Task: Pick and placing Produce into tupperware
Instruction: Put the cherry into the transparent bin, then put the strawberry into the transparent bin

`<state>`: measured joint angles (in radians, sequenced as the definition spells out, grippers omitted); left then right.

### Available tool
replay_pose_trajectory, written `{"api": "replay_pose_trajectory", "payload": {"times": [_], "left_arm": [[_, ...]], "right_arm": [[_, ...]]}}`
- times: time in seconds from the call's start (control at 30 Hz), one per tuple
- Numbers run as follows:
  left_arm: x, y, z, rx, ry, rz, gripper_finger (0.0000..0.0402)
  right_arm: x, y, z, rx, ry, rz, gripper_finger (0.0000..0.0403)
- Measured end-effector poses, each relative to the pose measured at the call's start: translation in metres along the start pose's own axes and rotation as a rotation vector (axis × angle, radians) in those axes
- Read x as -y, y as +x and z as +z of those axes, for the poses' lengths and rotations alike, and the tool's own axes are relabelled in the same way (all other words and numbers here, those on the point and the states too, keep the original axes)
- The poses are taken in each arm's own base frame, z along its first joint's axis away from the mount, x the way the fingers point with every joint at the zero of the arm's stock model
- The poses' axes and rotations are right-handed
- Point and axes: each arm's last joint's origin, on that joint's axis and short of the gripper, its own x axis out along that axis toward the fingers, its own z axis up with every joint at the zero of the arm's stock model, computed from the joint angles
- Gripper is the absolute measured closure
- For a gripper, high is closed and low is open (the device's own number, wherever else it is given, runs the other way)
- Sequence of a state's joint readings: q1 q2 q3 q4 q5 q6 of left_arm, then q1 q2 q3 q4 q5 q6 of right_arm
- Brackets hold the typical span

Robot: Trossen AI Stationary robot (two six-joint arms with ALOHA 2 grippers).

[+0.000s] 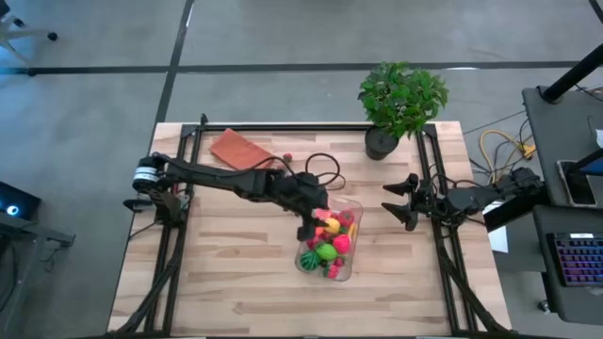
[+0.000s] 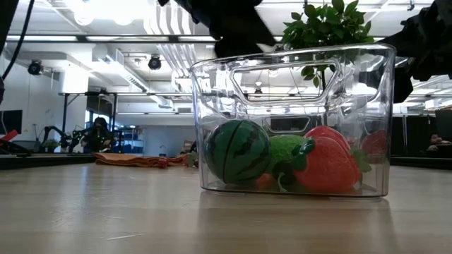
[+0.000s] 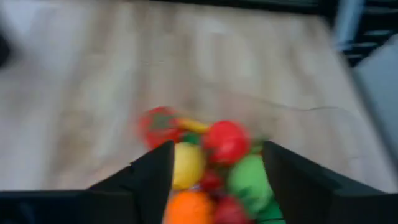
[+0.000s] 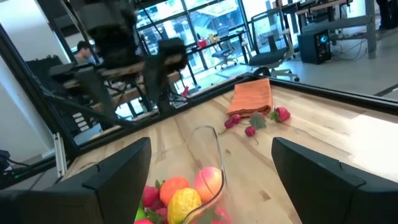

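The left end effector [image 1: 318,215] hangs over the far end of the tub [image 1: 330,240], its fingers parted with nothing between them, and below it in the left wrist view we see the produce [image 3: 205,165] heaped inside. The right end effector [image 1: 400,201] waits wide open and empty, well above the surface, off to the right of the tub.

Most of the produce sits in the tub: a small watermelon [image 2: 238,151], a strawberry [image 2: 326,160], a lemon [image 3: 186,165] and others, red, orange and green. A few red pieces [image 4: 252,124] lie loose on the surface by the orange pad [image 4: 252,98], well apart from the tub.

We judge these toys light and fairly stiff, with smooth, rounded skins that could squirt out of a narrow pinch. We would take each loose piece across its widest middle, fingers low against the surface, and avoid the leafy tops. The tub looks thin, clear and light, so a nudge on its rim may slide it.
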<state>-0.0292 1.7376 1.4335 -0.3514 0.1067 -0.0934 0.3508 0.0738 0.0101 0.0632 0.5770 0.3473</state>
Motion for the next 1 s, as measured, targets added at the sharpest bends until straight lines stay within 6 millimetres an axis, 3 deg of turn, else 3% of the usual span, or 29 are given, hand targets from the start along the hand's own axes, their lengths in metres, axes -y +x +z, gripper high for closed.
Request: {"api": "replay_pose_trajectory", "payload": {"times": [0.17, 0.27, 0.37, 0.47, 0.53, 0.6, 1.0], "left_arm": [[-0.026, -0.037, 0.001, -0.089, 0.070, 0.236, 0.0126], [-0.062, -0.058, -0.007, -0.192, 0.025, 0.326, 0.0122], [-0.109, -0.077, -0.019, -0.258, -0.170, 0.420, 0.0121], [-0.155, -0.086, -0.031, -0.223, -0.531, 0.454, 0.0121], [-0.181, -0.086, -0.044, -0.226, -0.730, 0.436, 0.0122], [-0.195, -0.081, -0.052, -0.237, -0.805, 0.452, 0.0126], [-0.225, -0.026, -0.079, -0.305, -0.850, 0.562, 0.0175]], "right_arm": [[0.000, 0.000, 0.000, 0.000, 0.000, 0.000, 0.0078], [0.000, 0.000, 0.000, -0.001, 0.000, -0.001, 0.0078], [0.000, 0.000, 0.000, -0.001, -0.001, 0.000, 0.0078], [0.000, 0.000, 0.000, -0.001, 0.000, -0.001, 0.0078], [0.000, 0.000, 0.000, -0.001, -0.001, 0.000, 0.0078], [0.000, 0.000, 0.000, -0.001, -0.001, 0.000, 0.0078], [0.000, 0.000, 0.000, -0.001, -0.001, -0.001, 0.0078]]}}
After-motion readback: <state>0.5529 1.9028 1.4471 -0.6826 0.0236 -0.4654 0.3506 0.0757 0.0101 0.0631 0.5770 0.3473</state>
